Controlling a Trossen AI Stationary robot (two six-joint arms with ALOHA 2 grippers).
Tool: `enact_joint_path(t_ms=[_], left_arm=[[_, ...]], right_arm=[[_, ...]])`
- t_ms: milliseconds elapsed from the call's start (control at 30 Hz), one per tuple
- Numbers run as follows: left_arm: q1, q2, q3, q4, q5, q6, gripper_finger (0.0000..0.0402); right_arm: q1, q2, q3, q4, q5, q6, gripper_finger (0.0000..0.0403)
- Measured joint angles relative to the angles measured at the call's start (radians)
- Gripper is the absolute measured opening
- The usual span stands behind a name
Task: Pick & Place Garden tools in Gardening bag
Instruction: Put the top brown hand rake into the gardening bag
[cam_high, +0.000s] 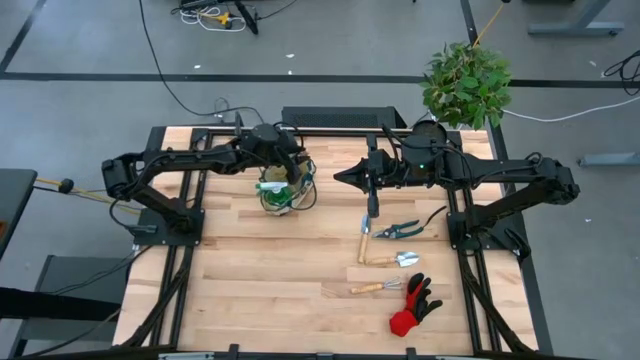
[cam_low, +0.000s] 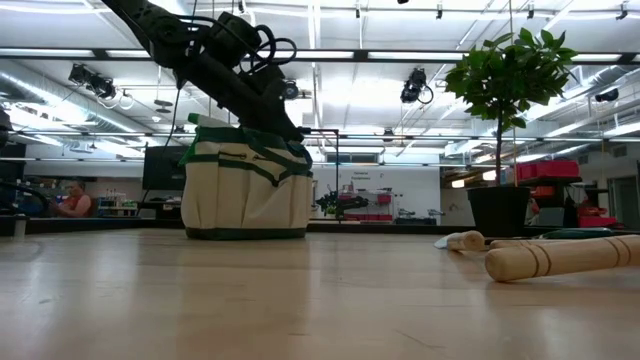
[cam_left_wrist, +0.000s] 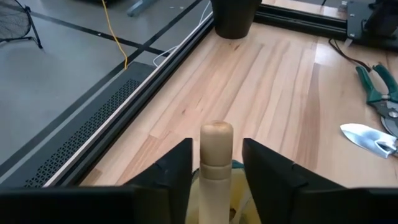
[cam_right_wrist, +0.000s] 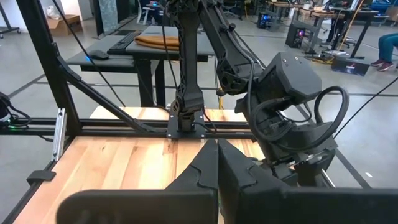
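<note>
The tan gardening bag (cam_high: 283, 192) stands at the table's far left-middle; it also shows in the low view (cam_low: 247, 190). My left gripper (cam_high: 287, 174) hovers over it, open. In the left wrist view (cam_left_wrist: 216, 146) a wooden tool handle (cam_left_wrist: 216, 155) stands upright between the fingers, with a gap on each side. Something green (cam_high: 270, 186) sticks out of the bag. My right gripper (cam_high: 342, 178) is shut and empty, right of the bag, above the table. Pruning shears (cam_high: 400, 230), wooden-handled tools (cam_high: 383, 261) (cam_high: 372, 288) and the red-and-black glove (cam_high: 413, 306) lie on the table's right half.
A leafy potted plant (cam_high: 466, 82) stands at the far right corner. A wooden-handled tool (cam_high: 369, 222) lies just below my right gripper. The near left half of the wooden table (cam_high: 260, 290) holds no objects. A person sits in the room beyond (cam_low: 74, 203).
</note>
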Motion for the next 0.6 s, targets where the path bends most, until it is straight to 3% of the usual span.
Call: enact_joint_path(t_ms=[267, 600], left_arm=[[0.0, 0.0, 0.0, -0.001, 0.0, 0.0, 0.0078], [0.0, -0.002, 0.0, -0.001, 0.001, 0.0, 0.0083]], right_arm=[[0.0, 0.0, 0.0, 0.0, 0.0, 0.0, 0.0], [0.0, 0.0, 0.0, 0.0, 0.0, 0.0, 0.0]])
